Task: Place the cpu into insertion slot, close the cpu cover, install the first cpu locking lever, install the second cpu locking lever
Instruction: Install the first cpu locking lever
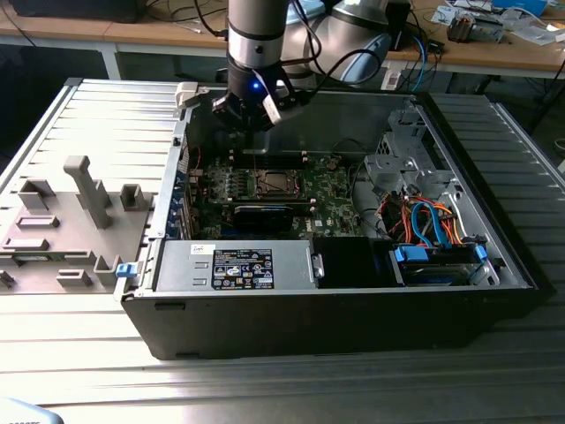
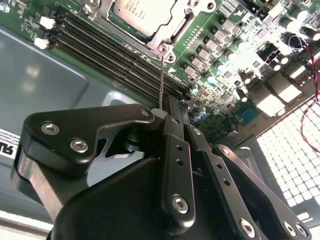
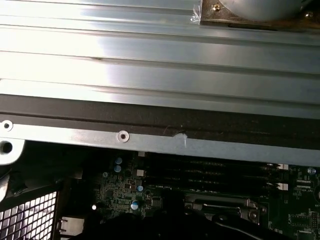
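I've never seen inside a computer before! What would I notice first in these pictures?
First, the black robot tool hanging over the open black computer case in the exterior view. Beneath it lies the green motherboard, with the silvery square cpu sitting in its socket under the thin silver metal cpu cover in the second wrist view. At the exterior view's right, a bundle of orange and blue cables stands out.

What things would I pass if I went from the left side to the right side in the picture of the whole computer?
Grey plastic holder → silver power box with the sticker → cpu on the green board → bundle of orange and blue cables. The gripper hangs above the board.
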Available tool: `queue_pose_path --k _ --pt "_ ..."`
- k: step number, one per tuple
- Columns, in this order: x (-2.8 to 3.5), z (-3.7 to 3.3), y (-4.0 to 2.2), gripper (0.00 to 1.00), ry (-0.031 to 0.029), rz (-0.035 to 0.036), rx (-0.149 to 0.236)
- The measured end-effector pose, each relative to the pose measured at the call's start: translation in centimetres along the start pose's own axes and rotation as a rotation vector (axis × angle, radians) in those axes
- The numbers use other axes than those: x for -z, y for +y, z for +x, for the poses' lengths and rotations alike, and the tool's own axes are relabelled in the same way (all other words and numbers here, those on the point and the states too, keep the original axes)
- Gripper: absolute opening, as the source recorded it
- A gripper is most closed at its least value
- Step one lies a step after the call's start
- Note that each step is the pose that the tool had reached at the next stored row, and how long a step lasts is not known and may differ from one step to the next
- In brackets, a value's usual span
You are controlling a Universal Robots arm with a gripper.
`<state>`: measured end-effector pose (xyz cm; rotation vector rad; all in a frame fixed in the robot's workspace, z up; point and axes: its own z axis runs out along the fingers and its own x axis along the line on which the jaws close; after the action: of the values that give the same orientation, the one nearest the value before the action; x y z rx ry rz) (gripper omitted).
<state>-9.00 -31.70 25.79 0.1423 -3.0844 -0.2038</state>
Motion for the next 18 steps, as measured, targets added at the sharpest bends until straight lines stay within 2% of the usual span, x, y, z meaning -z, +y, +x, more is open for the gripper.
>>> queue_pose_path --k 18 --pt "0.06 -1.25 -0.11 0.11 0.0001 0.0001 0.0"
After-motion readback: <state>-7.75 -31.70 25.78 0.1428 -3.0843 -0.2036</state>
